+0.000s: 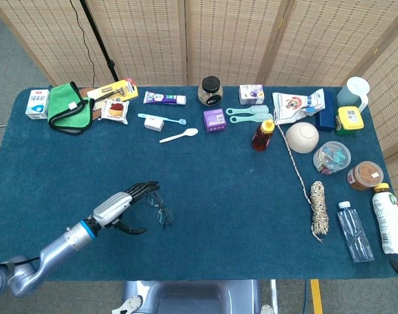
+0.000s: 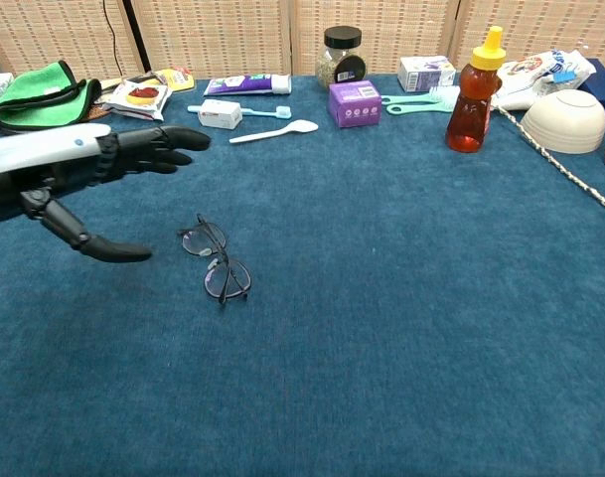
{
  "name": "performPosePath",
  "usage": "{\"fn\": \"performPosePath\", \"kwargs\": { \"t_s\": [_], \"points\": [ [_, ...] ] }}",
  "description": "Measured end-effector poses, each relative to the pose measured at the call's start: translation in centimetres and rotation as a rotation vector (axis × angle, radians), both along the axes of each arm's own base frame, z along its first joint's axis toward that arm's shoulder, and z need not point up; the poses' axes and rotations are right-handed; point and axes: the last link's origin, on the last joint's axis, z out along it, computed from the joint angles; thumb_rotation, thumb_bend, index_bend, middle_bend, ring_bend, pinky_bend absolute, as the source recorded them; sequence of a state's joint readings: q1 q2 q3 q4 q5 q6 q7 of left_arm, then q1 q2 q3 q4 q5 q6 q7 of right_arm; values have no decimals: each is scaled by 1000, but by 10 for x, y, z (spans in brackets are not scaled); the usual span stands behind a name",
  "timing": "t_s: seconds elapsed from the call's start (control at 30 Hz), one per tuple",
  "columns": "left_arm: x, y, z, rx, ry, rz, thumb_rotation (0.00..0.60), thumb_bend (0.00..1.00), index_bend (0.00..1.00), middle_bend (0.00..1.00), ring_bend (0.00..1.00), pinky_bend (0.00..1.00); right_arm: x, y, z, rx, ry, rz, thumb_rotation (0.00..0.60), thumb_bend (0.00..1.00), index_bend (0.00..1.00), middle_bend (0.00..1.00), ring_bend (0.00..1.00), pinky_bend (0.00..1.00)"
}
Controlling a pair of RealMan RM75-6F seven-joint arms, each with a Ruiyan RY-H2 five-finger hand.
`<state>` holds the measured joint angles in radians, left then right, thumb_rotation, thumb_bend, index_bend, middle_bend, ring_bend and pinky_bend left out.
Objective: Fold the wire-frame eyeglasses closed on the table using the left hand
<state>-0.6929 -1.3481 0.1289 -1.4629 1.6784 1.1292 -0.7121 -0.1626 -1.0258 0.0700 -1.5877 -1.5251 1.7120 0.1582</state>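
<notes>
The left hand [image 2: 78, 169] hung wide at the left edge of the chest view, fingers spread and thumb dropped, holding nothing — apart from the glasses [image 2: 215, 260]. These lay flat on the blue counter [image 2: 401, 298], lower left of centre, apparently folded already.

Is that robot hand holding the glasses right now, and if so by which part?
No. The left hand holds nothing; its fingers are spread, apart from the glasses, which lie alone on the table.
</notes>
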Motion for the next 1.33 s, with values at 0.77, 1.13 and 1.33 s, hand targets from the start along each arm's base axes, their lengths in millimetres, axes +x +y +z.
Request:
{"fn": "performPosePath", "kwargs": {
  "t_s": [0.77, 1.13, 1.33],
  "points": [
    [-71, -79, 137, 477, 437, 188, 564, 201, 0, 0, 0, 0, 14, -27, -23, 97, -5, 59, 600, 18, 121, 0, 0, 16],
    [-90, -113, 167, 582, 491, 294, 566, 201, 0, 0, 0, 0, 19, -36, -31, 126, -13, 86, 600, 18, 127, 0, 0, 16],
    [-94, -124, 180, 643, 500, 312, 567, 201, 0, 0, 0, 0, 20, -38, -33, 134, -17, 97, 600, 18, 128, 0, 0, 16]
  ]
}}
